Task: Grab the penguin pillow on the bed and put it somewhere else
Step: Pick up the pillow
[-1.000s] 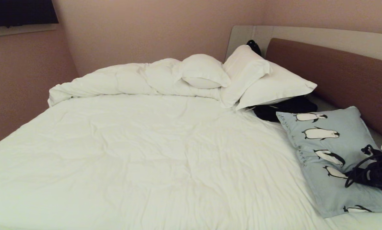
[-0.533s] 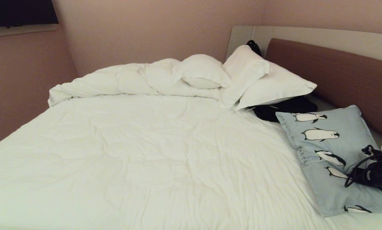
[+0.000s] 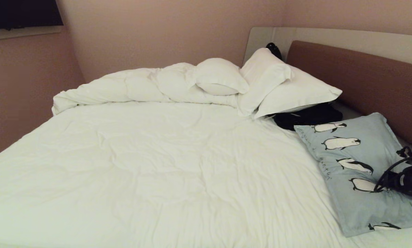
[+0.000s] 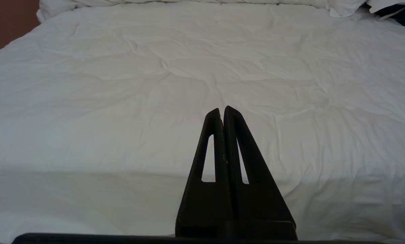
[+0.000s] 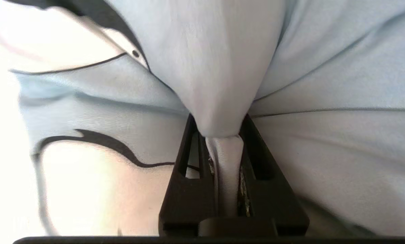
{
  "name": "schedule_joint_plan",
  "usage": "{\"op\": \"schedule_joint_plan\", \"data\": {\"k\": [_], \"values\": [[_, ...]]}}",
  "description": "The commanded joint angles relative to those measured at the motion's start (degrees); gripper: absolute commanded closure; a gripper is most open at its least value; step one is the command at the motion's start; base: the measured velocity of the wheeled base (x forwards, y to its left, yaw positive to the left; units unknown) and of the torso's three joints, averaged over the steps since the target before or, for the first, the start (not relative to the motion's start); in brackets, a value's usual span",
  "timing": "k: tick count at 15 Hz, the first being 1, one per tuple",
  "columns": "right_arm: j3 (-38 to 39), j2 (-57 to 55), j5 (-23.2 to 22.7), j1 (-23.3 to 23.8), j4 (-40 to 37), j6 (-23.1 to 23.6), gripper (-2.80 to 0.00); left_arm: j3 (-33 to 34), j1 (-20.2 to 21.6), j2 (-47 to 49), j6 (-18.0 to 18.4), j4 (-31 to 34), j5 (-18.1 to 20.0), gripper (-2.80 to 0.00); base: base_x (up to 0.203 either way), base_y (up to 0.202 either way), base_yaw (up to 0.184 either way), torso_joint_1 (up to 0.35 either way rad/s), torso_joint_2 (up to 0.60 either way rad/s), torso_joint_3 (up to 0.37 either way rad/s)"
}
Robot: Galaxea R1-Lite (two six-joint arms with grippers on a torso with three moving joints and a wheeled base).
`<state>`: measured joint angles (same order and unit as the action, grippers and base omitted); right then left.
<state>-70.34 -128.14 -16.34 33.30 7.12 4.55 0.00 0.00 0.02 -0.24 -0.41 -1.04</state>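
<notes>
Since a second ago, right gripper (image 5: 222,135) has clamped a fold of penguin pillow (image 3: 361,172), lower right of head view.

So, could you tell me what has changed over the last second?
The right gripper has closed on a fold of the penguin pillow and risen a little, tugging the pillow slightly towards the white pillows. The left gripper stays shut over the bed; the duvet is unchanged.
</notes>
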Motion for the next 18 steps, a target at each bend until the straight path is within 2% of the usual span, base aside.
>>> {"op": "schedule_joint_plan", "data": {"k": [1,11,18], "values": [[0.0,4.5,-0.5,-0.2,-2.5,0.0,0.0,0.0,0.0,0.0,0.0,0.0,0.0,0.0,0.0,0.0,0.0,0.0,0.0,0.0],[-1.5,23.6,-9.7,-0.3,-13.4,-0.1,0.0,0.0,0.0,0.0,0.0,0.0,0.0,0.0,0.0,0.0,0.0,0.0,0.0,0.0],[-3.3,34.0,-10.2,-2.8,-18.6,-0.1,0.0,0.0,0.0,0.0,0.0,0.0,0.0,0.0,0.0,0.0,0.0,0.0,0.0,0.0]]}}
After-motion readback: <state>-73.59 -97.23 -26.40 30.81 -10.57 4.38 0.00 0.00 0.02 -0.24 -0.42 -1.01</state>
